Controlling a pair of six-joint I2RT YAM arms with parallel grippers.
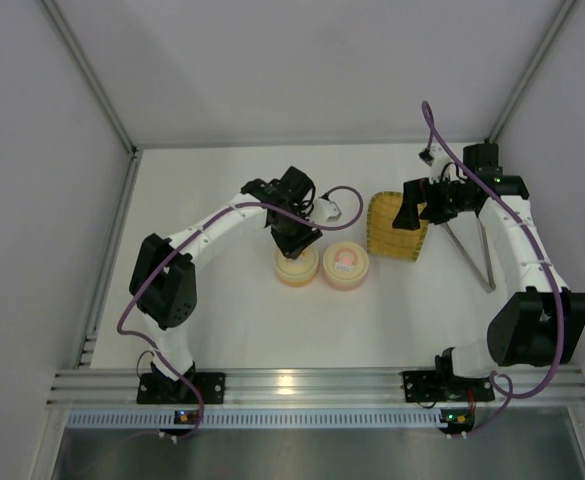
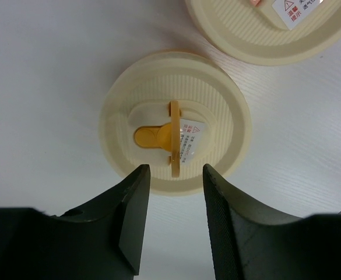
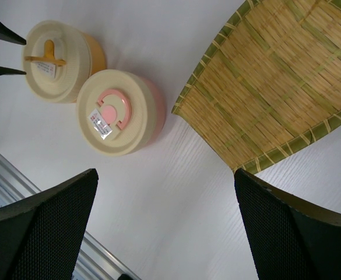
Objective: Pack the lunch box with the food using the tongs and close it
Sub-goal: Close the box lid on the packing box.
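Observation:
The lunch box is two round tubs side by side, both with cream lids on. The cream-yellow tub (image 1: 295, 266) (image 2: 158, 93) (image 3: 56, 58) has an orange lid tab standing upright. The pink tub (image 1: 344, 265) (image 2: 257, 35) (image 3: 118, 114) has its pink tab lying flat. My left gripper (image 1: 294, 240) (image 2: 175, 172) hangs just above the yellow tub's lid, open with a narrow gap and nothing between its fingers. My right gripper (image 1: 412, 215) (image 3: 165, 175) is wide open over the tray. The grey metal tongs (image 1: 477, 255) lie on the table at the right. The food is out of view.
A woven yellow tray (image 1: 397, 225) (image 3: 275, 81) lies right of the tubs, under the right wrist. White walls enclose the table on three sides. The aluminium rail (image 1: 312, 385) with both arm bases runs along the near edge.

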